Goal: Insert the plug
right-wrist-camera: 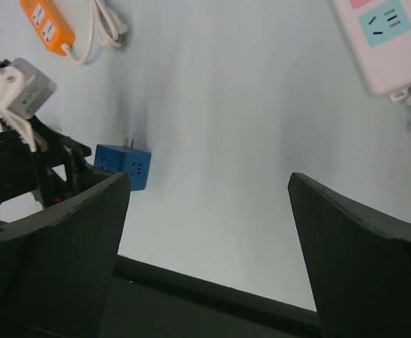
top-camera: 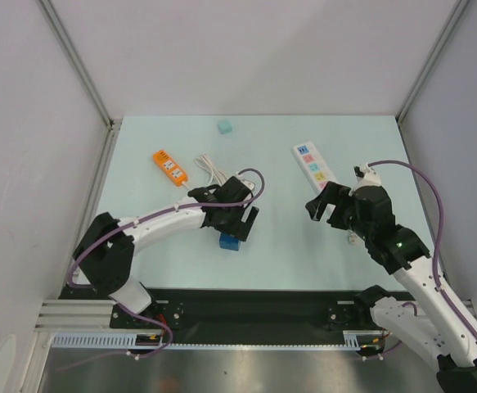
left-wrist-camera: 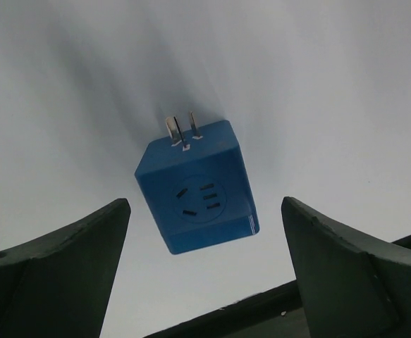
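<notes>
The plug (top-camera: pixel 229 243) is a blue cube adapter lying on the pale table, just ahead of the table's near edge. In the left wrist view the plug (left-wrist-camera: pixel 198 190) shows its metal prongs pointing away and a socket face turned up. My left gripper (top-camera: pixel 238 217) hovers right over it, open, its fingers (left-wrist-camera: pixel 64 274) apart on either side and not touching it. The white power strip (top-camera: pixel 314 164) with coloured sockets lies at the right. Just in front of it my right gripper (top-camera: pixel 326 205) hangs open and holds nothing; its wrist view shows the strip's end (right-wrist-camera: pixel 388 42) and the plug (right-wrist-camera: pixel 123 165).
An orange power strip (top-camera: pixel 170 167) with a coiled white cable (top-camera: pixel 209 169) lies at the back left. A small teal cube (top-camera: pixel 224 126) sits near the far edge. Walls enclose the table, and a black rail (top-camera: pixel 246 304) runs along its near edge.
</notes>
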{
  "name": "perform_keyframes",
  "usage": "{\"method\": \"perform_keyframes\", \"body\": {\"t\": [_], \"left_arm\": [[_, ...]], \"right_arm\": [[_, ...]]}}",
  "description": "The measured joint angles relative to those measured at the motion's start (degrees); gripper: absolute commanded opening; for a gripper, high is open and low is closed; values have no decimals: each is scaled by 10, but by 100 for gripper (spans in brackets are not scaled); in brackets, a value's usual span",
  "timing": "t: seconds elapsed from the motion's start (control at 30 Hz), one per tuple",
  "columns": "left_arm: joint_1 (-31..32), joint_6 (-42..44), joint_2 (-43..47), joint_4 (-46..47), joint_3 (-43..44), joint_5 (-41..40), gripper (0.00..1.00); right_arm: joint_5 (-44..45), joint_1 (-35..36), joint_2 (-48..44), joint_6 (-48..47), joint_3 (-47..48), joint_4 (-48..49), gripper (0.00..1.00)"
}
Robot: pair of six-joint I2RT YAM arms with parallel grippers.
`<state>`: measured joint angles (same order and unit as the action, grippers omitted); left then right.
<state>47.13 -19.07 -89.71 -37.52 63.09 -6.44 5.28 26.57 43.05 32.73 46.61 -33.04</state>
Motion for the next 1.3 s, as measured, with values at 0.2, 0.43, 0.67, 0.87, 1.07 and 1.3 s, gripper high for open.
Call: {"method": "perform_keyframes", "body": {"t": [0.2,0.43,0.67,0.87,1.07,1.3], "left_arm": [[7,-1,-58,12,6,1,40],[16,23,-21,40,-5,16,0],[23,103,393,212,-206,165,0],[23,148,468,279,-215,217,0],[23,162,444,254,-219,220,0],[20,135,426,248,-205,193,0]], "right_arm": [[-4,0,-11,-4,-16,12,100],[-8,0,-13,-14,-22,12,100],[-32,1,-53,-25,-58,49,100],[-46,3,-61,-29,-65,71,100],[-52,3,-59,-30,-64,79,100],[-56,5,-56,-46,-64,85,100]]}}
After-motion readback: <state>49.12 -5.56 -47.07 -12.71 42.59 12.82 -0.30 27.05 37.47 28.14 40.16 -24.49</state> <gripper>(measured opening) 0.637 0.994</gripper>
